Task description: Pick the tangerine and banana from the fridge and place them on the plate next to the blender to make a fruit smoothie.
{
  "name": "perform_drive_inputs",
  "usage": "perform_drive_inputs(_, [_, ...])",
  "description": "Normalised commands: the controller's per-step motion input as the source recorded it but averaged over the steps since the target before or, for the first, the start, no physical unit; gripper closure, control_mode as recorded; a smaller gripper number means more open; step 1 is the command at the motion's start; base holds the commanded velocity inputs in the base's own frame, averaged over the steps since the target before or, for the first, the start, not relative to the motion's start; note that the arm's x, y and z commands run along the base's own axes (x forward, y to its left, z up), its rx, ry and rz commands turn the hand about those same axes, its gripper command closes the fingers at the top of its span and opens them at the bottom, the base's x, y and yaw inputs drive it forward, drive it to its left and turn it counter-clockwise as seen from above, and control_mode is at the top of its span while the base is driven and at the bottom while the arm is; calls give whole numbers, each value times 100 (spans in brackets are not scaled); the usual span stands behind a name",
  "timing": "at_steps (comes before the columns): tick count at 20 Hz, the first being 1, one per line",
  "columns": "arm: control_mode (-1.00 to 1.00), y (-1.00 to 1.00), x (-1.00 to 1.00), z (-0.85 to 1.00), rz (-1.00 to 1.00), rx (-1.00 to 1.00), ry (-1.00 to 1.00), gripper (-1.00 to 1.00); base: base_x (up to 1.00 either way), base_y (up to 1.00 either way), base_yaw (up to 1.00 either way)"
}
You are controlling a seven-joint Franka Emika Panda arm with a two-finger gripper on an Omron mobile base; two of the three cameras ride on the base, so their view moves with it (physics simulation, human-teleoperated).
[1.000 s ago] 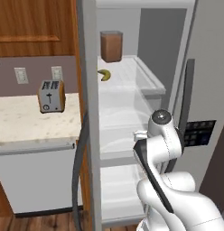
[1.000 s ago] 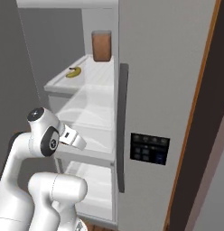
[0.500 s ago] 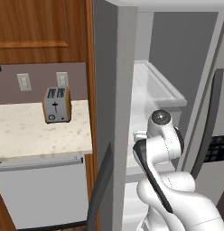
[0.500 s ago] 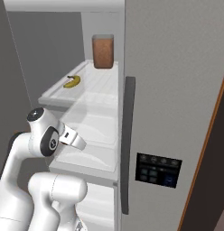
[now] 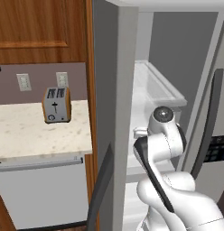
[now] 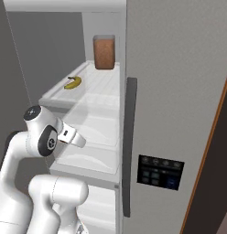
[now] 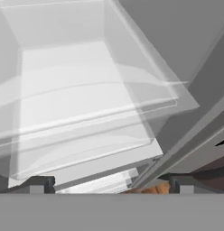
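The banana (image 6: 72, 82) lies on the upper white shelf of the open grey fridge (image 6: 170, 82), left of a brown jar (image 6: 104, 51). My arm is folded low in front of the fridge, and its hand (image 6: 71, 137) points in at the middle shelves, well below the banana. In the hand view my gripper (image 7: 109, 187) is open, its fingertips (image 7: 38, 184) wide apart with nothing between them, facing translucent drawers (image 7: 86, 103). The tangerine, the plate and the blender are out of view.
The fridge's left door (image 5: 111, 103) stands edge-on between the counter and the shelves. A silver toaster (image 5: 56, 104) sits on the pale counter (image 5: 37, 135) above a white dishwasher (image 5: 41, 189). The right door carries a long dark handle (image 6: 129, 146) and a dispenser panel (image 6: 160, 171).
Both base views have shifted, so the base has moved; the fridge now looks nearer, and its left door hides the banana in the left view. The arm keeps its pose.
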Motion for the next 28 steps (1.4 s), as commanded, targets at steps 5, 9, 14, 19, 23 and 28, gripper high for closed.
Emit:
perform_drive_inputs(5, [-100, 4, 18, 100, 13, -1, -6, -100, 0, 0, 0])
perform_drive_inputs(9, [-100, 3, 12, 100, 11, -3, -4, -100, 0, 0, 0])
perform_drive_inputs(14, [-100, 22, 3, 100, 11, 0, 0, -100, 0, 0, 0])
perform_drive_inputs(19, [-100, 38, 21, 62, 9, 0, 0, -100, 0, 0, 0])
perform_drive_inputs(23, [-100, 20, 36, 14, 1, 0, 0, -100, 0, 0, 0])
perform_drive_inputs(28, [-100, 21, 51, -6, 0, 0, 0, -100, 0, 0, 0])
